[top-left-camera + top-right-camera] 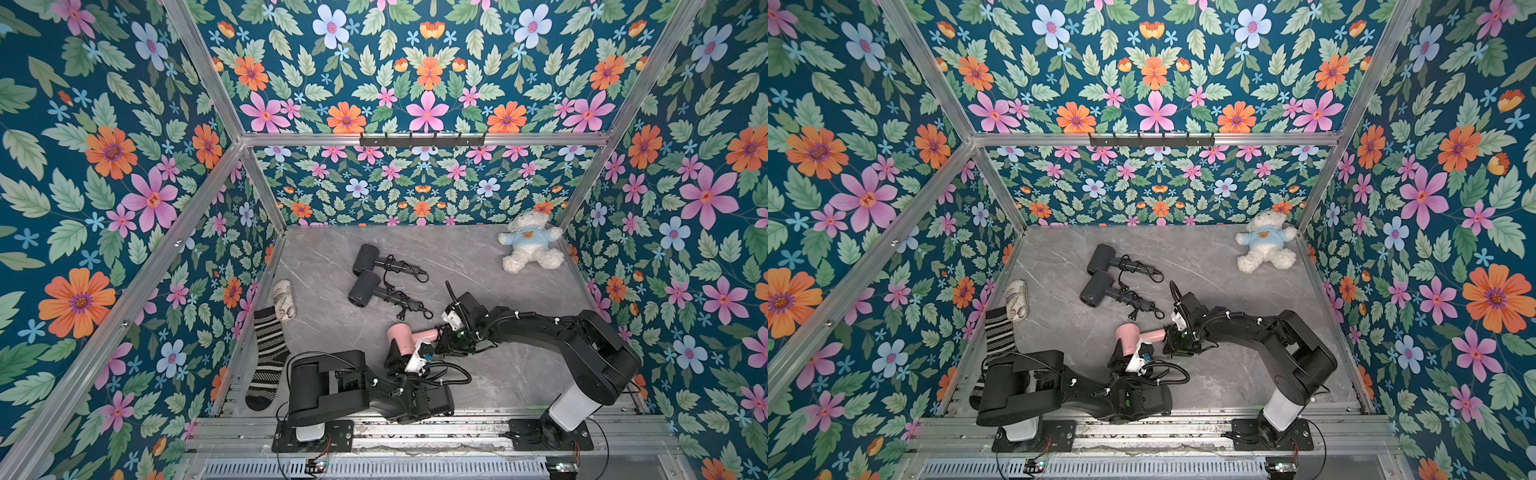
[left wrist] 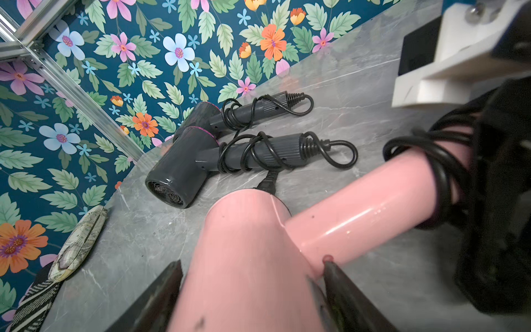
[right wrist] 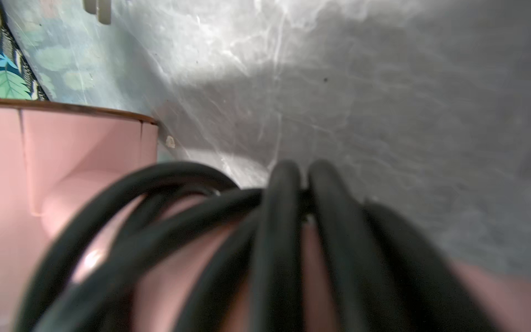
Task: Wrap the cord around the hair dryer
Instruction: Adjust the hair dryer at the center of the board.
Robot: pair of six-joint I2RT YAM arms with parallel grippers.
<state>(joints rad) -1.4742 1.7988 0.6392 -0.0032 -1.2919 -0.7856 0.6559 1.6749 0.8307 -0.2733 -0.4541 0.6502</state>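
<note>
Steadiness is the aim: the left gripper (image 2: 251, 267) clamps the glossy pink plastic hair dryer (image 2: 258, 235) at the grey marbled table's (image 1: 507, 374) front, while the right gripper (image 1: 441, 336) (its closure unclear) covers the black rubber cord (image 2: 442, 166) coiled round the handle.

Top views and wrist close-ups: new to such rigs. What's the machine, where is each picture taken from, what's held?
Two black robot arms work on a grey table. The wide pictures look down from overhead; the close-ups come from cameras on the arms' wrists. The left gripper clamps the pink hair dryer by its barrel. The right gripper sits at its handle end, where the black cord is wound; its grip is hidden. Also there: two wrapped grey dryers, a teddy bear, a striped sock, a pouch.
</note>
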